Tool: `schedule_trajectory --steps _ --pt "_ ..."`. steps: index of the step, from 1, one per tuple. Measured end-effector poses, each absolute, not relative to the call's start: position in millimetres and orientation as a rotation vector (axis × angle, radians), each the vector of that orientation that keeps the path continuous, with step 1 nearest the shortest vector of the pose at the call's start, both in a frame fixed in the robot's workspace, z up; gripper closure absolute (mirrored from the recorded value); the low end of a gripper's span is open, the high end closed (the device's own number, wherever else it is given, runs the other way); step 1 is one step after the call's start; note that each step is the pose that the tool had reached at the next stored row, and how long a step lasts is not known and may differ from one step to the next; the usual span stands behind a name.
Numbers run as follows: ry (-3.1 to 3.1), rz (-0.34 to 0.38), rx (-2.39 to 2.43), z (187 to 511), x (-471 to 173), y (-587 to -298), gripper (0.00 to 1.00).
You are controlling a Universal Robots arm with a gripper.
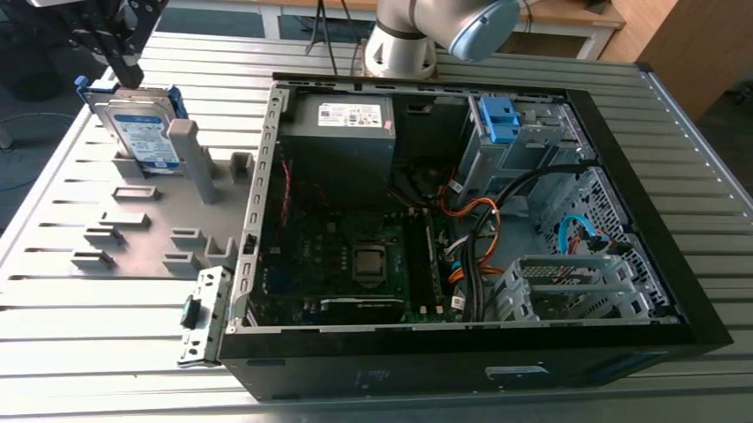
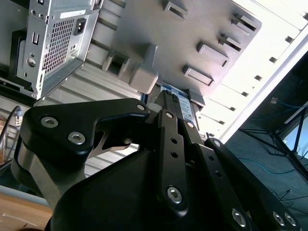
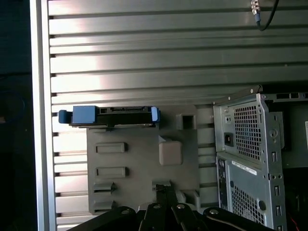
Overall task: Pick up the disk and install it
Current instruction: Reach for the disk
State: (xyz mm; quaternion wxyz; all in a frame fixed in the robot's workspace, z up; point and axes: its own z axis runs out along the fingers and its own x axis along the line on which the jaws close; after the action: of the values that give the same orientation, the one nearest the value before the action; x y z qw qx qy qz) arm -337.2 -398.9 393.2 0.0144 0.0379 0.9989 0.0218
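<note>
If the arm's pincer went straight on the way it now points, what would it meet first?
Probably the top edge of the silver-grey rectangular hard drive in its bright blue plastic carrier, standing upright on the grey tray beneath the pincer; depth is unclear.

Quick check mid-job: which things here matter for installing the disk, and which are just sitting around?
Job: disk, upright in the grey fixture plate; gripper right above it; open computer case, probably.
Just there: power supply, orange cables, slatted table.

One disk (image 1: 139,134), one computer case (image 1: 471,363), one grey fixture plate (image 1: 147,231).
</note>
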Motion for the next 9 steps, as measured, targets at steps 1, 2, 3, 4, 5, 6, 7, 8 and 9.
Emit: schedule_trajectory --steps 1,2,3,4,5,6,7,8,9 --pt "3.110 0.068 0.118 393.3 -338.3 -398.9 0.89" --pt "3.110 0.068 0.118 393.3 -339.4 -398.9 0.89" --pt "3.110 0.068 0.118 393.3 -340.5 -398.9 0.89" --pt "3.110 0.068 0.118 393.3 -341.6 -398.9 0.89" --pt "3.110 0.068 0.118 393.3 -342.6 -398.9 0.89" --pt "3.110 0.068 0.118 393.3 -343.6 -398.9 0.89" --pt "3.110 0.068 0.118 393.3 -344.8 -398.9 0.89" --pt "3.110 0.068 0.118 393.3 -345.8 -399.0 0.89" --pt "3.110 0.068 0.118 393.3 -346.8 -399.0 0.89"
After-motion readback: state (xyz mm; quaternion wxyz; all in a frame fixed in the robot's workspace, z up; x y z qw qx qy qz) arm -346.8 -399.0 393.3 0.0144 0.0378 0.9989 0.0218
